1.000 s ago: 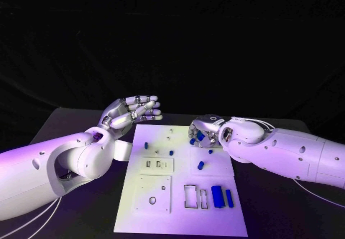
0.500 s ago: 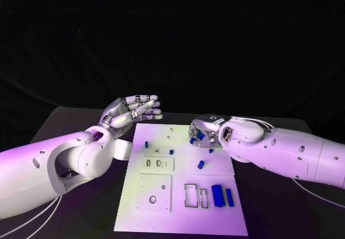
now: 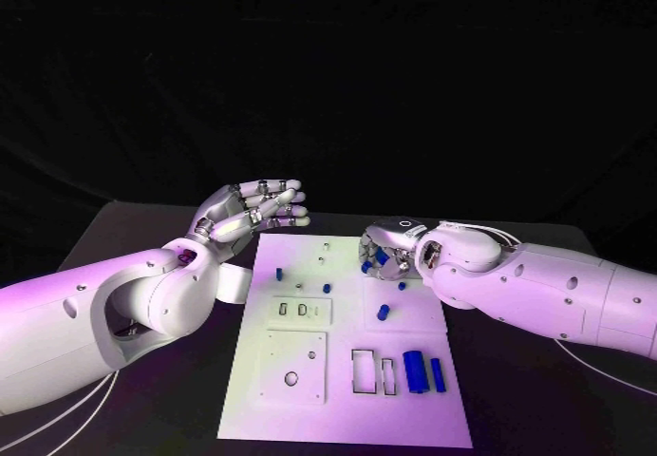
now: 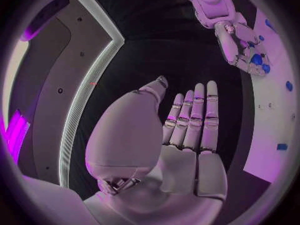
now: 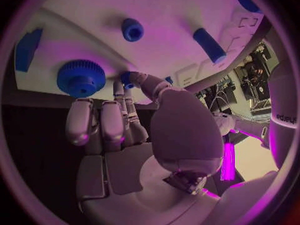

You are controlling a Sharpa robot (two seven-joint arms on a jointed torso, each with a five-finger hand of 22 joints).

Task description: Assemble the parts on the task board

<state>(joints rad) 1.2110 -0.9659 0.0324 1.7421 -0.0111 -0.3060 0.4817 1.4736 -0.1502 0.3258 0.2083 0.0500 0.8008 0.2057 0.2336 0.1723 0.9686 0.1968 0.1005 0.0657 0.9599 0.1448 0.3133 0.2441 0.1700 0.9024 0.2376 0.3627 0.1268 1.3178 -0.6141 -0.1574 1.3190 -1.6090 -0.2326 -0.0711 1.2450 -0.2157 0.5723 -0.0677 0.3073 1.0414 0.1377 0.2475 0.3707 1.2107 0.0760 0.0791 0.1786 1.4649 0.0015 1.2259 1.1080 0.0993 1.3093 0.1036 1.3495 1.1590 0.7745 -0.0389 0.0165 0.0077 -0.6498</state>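
Observation:
The white task board (image 3: pixel 349 380) lies in the middle of the table. My right hand (image 3: pixel 387 255) is low over its far right corner, fingers curled down. A small blue part (image 5: pixel 127 78) sits pinched between the thumb tip and a fingertip. Beside those fingers a blue gear (image 5: pixel 81 77) lies on the board (image 5: pixel 169 15). My left hand (image 3: pixel 253 214) hangs raised off the board's far left corner, fingers apart (image 4: pixel 187 120) and empty. Loose blue parts lie mid-board: a peg (image 3: pixel 278 276), another (image 3: pixel 328 288) and a short cylinder (image 3: pixel 384 313).
Two long blue bars (image 3: pixel 414 372) (image 3: pixel 437 376) lie near the board's right edge beside rectangular slots (image 3: pixel 365 372). A small inset plate with slots (image 3: pixel 296 312) and another with a round hole (image 3: pixel 291 380) sit on the left half. Black table surrounds the board.
Hardly anything: the right hand's fingers have shifted slightly over the blue parts at the far right corner. The left hand stays raised in place.

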